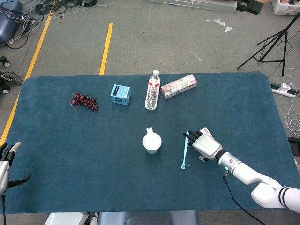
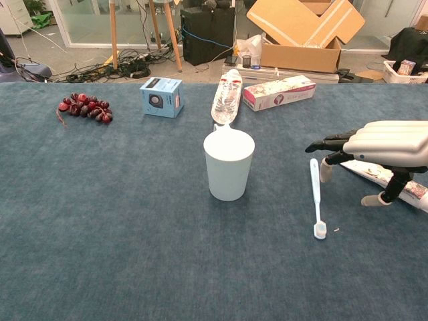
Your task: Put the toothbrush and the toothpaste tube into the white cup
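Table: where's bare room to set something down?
Free: the wide cloth between the grapes and white cup, plus the whole near strip. Crowded: far edge around the water bottle, and right of the cup, where toothbrush, right robot hand and toothpaste tube cluster.

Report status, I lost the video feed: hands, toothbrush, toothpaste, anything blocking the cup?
Right hand open, over the toothpaste tube. Left hand open, at table edge. Toothbrush flat on the table, unheld. White cup upright, nothing blocking.

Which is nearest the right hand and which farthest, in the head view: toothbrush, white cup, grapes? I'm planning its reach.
1. toothbrush, lying just left of the right hand.
2. white cup, further left, mid-table.
3. grapes, far left, toward the back.
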